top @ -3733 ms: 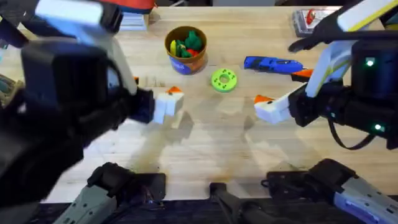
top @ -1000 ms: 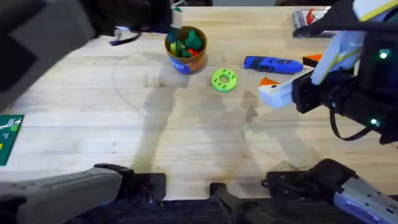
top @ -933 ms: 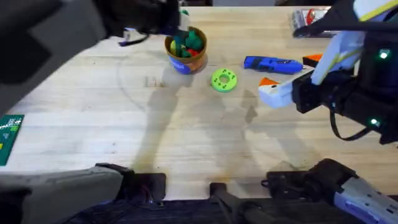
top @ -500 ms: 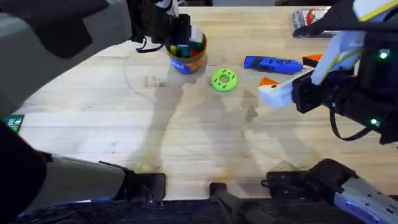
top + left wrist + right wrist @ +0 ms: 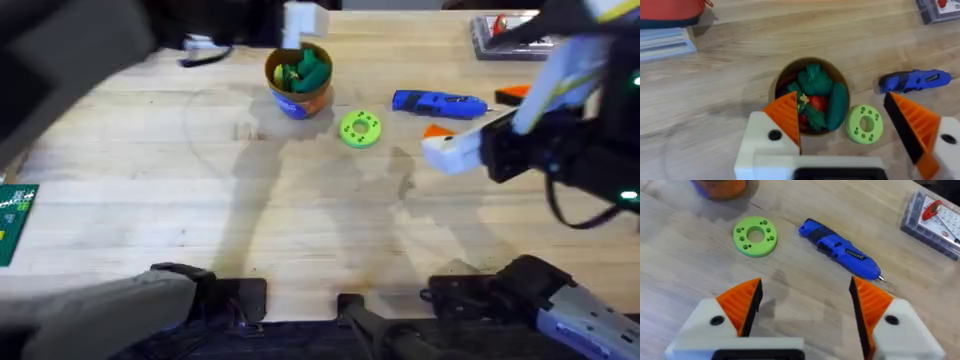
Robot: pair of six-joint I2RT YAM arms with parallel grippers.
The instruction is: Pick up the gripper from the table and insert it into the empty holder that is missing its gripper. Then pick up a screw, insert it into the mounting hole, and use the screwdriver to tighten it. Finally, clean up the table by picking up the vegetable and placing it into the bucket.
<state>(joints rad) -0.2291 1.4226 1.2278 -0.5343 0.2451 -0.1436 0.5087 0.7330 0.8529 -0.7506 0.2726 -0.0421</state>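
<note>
In the overhead view the bucket (image 5: 298, 80) stands near the table's far edge, a dark green vegetable (image 5: 311, 68) inside it; the lime-green disc (image 5: 360, 129) lies just beside it, the blue screwdriver (image 5: 438, 102) beyond the disc. The left wrist view has the left gripper (image 5: 850, 130) spread wide above the bucket (image 5: 812, 75), the vegetable (image 5: 838, 105) seemingly resting among other toys. The right wrist view shows the right gripper (image 5: 807, 305) wide open near the screwdriver (image 5: 840, 250).
</note>
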